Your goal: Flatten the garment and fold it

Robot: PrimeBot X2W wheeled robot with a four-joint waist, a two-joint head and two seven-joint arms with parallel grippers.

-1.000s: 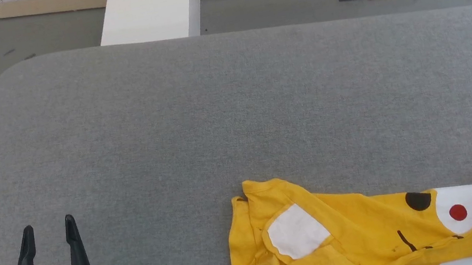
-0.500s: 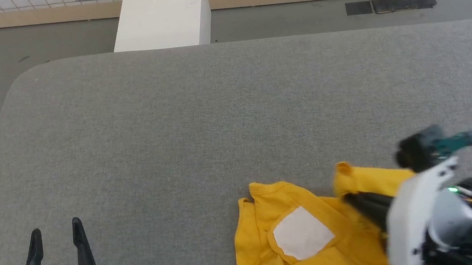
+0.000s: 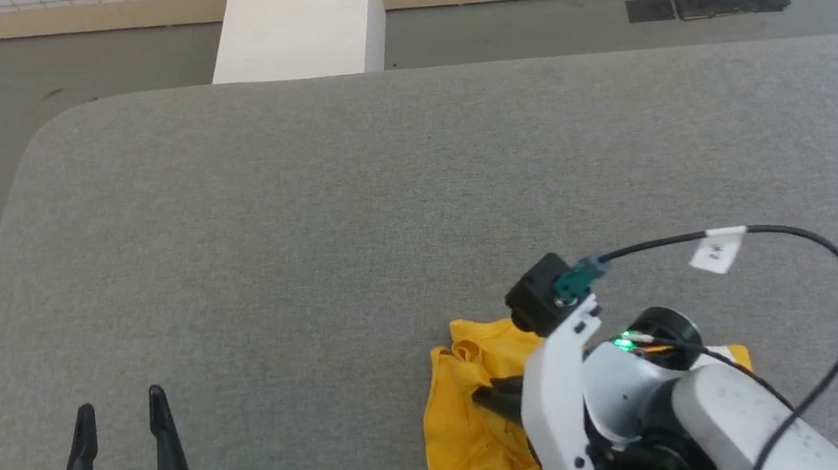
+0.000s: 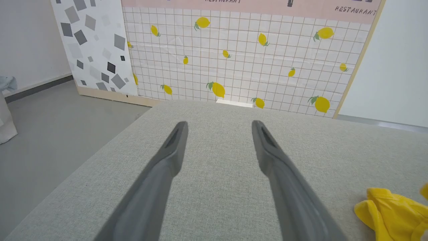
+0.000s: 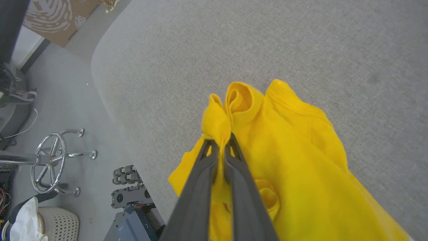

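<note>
right tool (image 5: 219,142): 2 fingers clamped on a pinch of shirt (image 5: 301,150) edge | shirt: bunched under it at desk (image 3: 295,205) near edge | left tool (image 3: 118,413): spread wide, empty, well apart to shirt's left | judged: right arm nearer

My left gripper (image 3: 119,400) — lower left, fingers spread above the grey padded table (image 3: 380,207). My right gripper (image 3: 491,398) — dark fingers against the bunched yellow garment (image 3: 463,449) at the near edge. White box (image 3: 301,12) beyond the table.
</note>
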